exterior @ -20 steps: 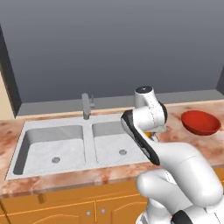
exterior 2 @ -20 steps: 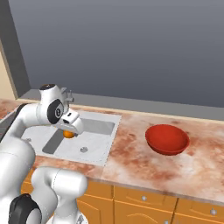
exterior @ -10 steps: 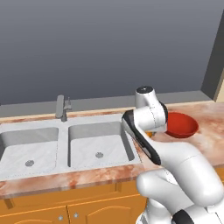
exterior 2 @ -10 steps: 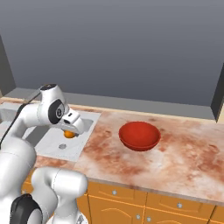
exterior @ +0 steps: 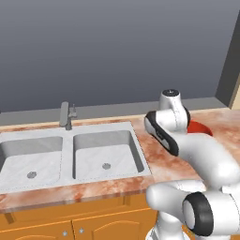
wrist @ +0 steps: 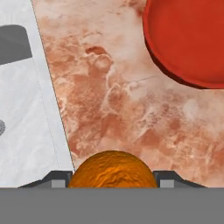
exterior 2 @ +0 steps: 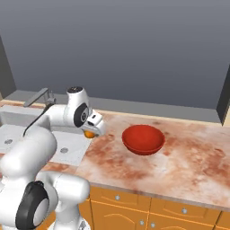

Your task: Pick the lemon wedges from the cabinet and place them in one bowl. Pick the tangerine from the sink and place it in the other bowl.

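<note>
Hand view | fingers [wrist: 112,184] clamp the tangerine [wrist: 112,169], one tip [wrist: 59,178] on each side | tangerine held above the marbled worktop [wrist: 131,109], just past the sink [wrist: 22,118] edge | red bowl [wrist: 192,39] near, apart from tangerine | right base view: fingers [exterior 2: 91,133] between sink [exterior 2: 67,146] and bowl [exterior 2: 143,139]
</note>
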